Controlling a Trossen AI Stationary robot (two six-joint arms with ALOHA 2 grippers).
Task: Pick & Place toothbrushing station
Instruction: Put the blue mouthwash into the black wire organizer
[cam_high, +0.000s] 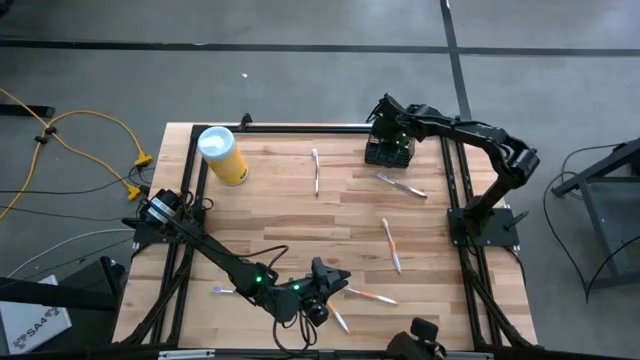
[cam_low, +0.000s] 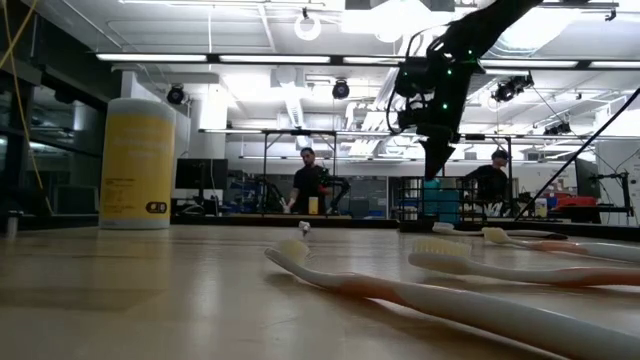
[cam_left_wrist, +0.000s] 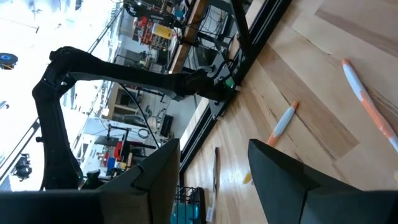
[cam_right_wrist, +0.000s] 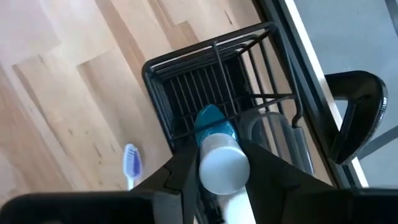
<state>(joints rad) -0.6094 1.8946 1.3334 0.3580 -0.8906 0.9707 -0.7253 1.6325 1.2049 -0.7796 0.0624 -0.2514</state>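
The toothbrushing station, a small black wire basket (cam_high: 390, 152), stands at the table's far right edge and also shows in the right wrist view (cam_right_wrist: 186, 87). My right gripper (cam_high: 388, 128) hovers right above it, shut on a white-and-teal tube (cam_right_wrist: 222, 167). My left gripper (cam_high: 322, 292) is open and empty near the table's front edge, tipped on its side; its fingers (cam_left_wrist: 155, 180) stand partly apart. Several toothbrushes lie flat on the table, among them one near the basket (cam_high: 400, 185) and one beside my left gripper (cam_high: 370, 296). My right gripper pinches the tube's white part (cam_right_wrist: 224, 177) between its two fingers, which come from above, pointing down. The tube hangs upright along the fingers, and its teal end (cam_right_wrist: 214, 121) reaches down into a basket compartment. Whether that end rests on the basket, I cannot tell.
A yellow canister with a white lid (cam_high: 222, 153) stands at the far left. More toothbrushes lie at the far middle (cam_high: 316, 172), the right middle (cam_high: 392, 245) and the near left (cam_high: 222, 290). A black frame rail (cam_high: 300, 128) runs along the table's edges. People show in the room beyond (cam_low: 308, 180).
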